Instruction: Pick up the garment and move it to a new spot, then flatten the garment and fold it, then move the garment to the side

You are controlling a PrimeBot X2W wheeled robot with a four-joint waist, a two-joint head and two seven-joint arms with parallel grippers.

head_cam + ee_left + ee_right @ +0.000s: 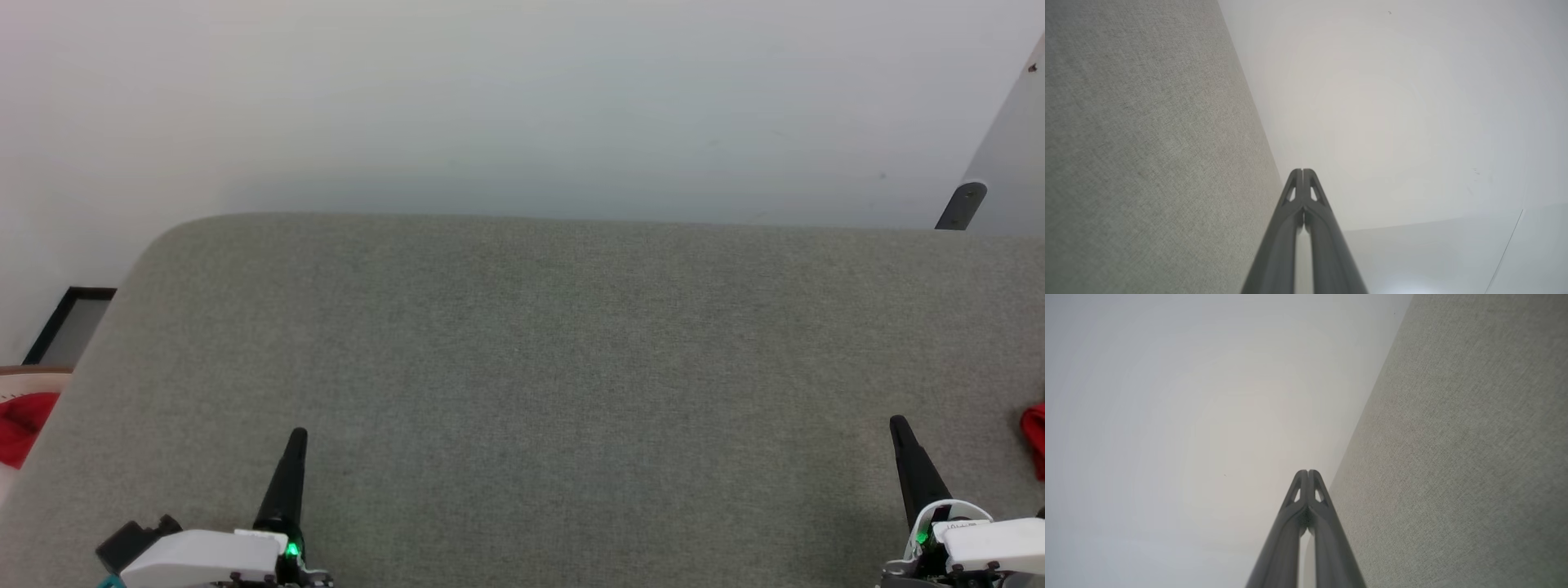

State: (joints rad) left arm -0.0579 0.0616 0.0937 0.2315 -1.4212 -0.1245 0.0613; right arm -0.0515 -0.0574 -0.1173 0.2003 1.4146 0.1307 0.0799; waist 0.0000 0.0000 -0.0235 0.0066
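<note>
Left gripper (297, 437) and right gripper (898, 425) both pinched shut, empty, over grey fabric surface (522, 367) — red cloth (1035, 441) far right, probably clothing.

Desk (522, 343): grey woven fabric top, rounded far-left corner. Beyond it: plain pale surface (490, 98), evenly lit, wall or floor indistinguishable. Dark-framed panel (72, 325) at left; grey bracket (962, 206) far right
</note>
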